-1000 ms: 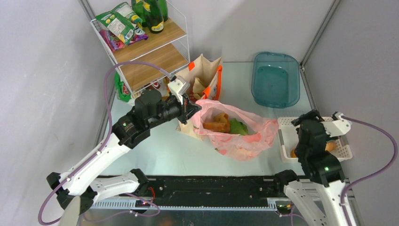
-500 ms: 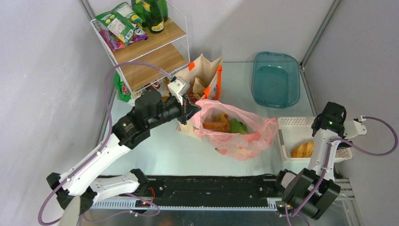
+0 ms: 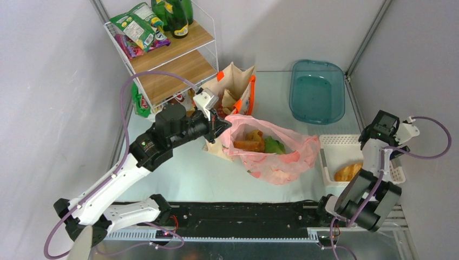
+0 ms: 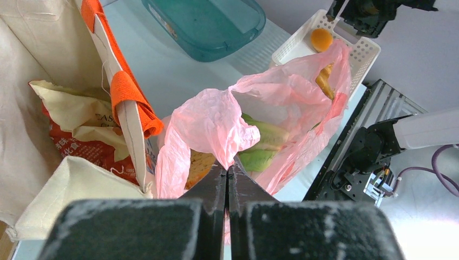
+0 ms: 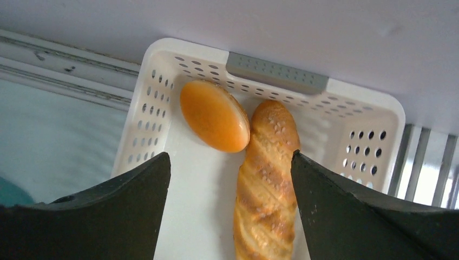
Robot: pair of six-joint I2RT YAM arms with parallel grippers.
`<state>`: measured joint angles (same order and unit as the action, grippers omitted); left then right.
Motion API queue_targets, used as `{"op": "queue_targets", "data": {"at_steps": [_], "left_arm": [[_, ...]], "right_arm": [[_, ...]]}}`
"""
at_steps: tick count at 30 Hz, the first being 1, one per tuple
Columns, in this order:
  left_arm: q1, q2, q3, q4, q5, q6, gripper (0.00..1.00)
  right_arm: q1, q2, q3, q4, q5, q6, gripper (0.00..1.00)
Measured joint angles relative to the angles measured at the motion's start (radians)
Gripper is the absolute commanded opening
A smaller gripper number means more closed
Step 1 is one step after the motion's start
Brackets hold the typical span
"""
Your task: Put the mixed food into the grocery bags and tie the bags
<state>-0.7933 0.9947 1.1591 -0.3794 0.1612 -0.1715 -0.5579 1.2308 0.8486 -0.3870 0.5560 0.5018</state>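
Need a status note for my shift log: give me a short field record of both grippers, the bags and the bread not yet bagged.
left gripper: shut on the pink bag at its rim
right gripper: open, empty, above the white basket
pink bag: untied, mouth open, holds bread pieces and lettuce
white basket: one round bun and one long sesame roll, touching
beige tote: upright behind the pink bag

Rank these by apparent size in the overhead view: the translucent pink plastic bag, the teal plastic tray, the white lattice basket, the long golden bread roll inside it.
1. Largest: translucent pink plastic bag.
2. Unranked: teal plastic tray and white lattice basket look alike; the right arm hides part of the basket.
3. Smallest: long golden bread roll.
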Motion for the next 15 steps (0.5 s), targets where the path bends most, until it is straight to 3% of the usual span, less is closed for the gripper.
{"op": "queue_targets", "data": {"at_steps": [9, 15], "left_arm": [[0.000, 0.006, 0.000, 0.001, -0.001, 0.008, 0.00], [0.000, 0.029, -0.002, 0.003, -0.001, 0.016, 0.00]], "right_arm": [[0.043, 0.311, 0.123, 0.034, 0.095, -0.091, 0.90], [-0.038, 0.421, 0.157, 0.023, 0.036, -0.081, 0.84]]}}
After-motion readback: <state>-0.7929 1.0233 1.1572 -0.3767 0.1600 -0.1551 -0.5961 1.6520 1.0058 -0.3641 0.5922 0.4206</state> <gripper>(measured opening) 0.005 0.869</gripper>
